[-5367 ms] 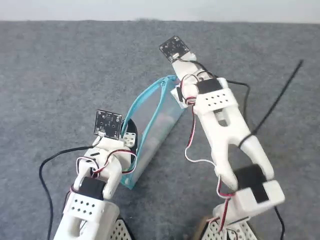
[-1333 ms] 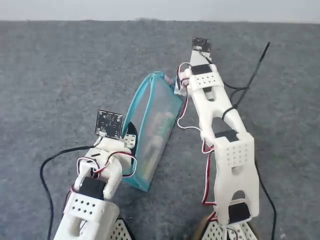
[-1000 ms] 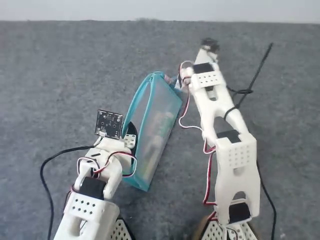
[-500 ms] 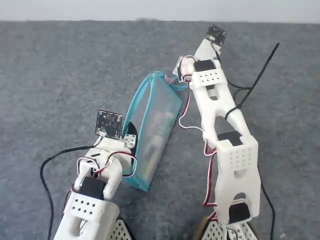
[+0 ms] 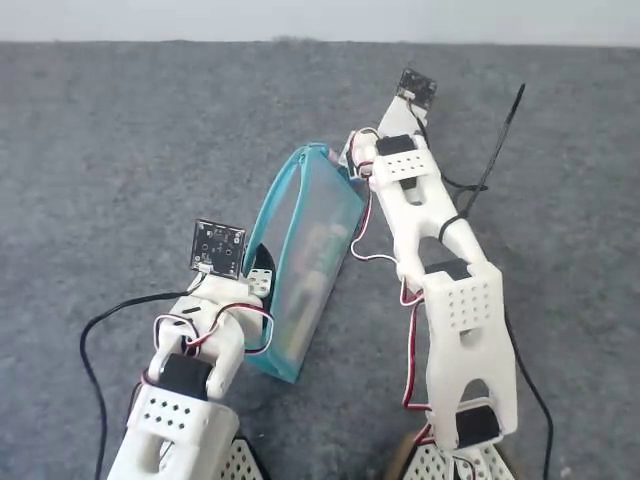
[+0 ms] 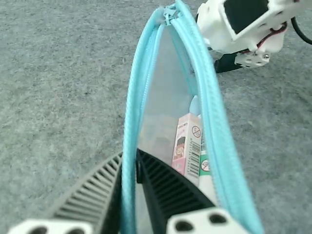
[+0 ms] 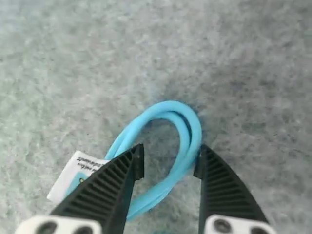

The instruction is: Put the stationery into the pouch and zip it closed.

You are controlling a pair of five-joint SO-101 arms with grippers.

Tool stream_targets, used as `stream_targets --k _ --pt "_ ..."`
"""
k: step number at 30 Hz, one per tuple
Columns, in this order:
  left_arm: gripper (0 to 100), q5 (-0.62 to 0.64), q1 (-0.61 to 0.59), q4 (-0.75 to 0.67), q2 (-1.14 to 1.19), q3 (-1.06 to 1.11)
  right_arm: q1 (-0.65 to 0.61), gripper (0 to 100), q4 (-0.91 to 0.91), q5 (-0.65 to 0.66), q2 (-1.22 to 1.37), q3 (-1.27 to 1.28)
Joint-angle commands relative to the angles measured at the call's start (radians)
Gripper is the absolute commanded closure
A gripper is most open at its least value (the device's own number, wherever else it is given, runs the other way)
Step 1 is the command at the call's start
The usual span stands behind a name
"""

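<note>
A clear pouch with teal trim stands on the grey carpet between the two arms. Inside it lie a pink stationery item and a green-and-white pen. My left gripper is shut on the teal edge at the pouch's near end. The zip slider sits at the far end. There my right gripper is open around a teal loop, whose one strand touches a finger. A white tag hangs by the loop. From above, the right gripper is at the pouch's far tip.
Grey carpet spreads on all sides, with open room to the left and far side. Black cables trail by the left arm's base and beside the right arm.
Since 5.4 s ago the right gripper has turned and lowered at the pouch's far end and the pouch stands taller. In the last half second the right wrist swung slightly back toward the pouch.
</note>
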Motion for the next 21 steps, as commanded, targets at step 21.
stream_targets --k 21 --pt "99 -0.015 0.006 0.0 -0.003 -0.01 0.271 99.3 0.621 0.196 -0.196 -0.021"
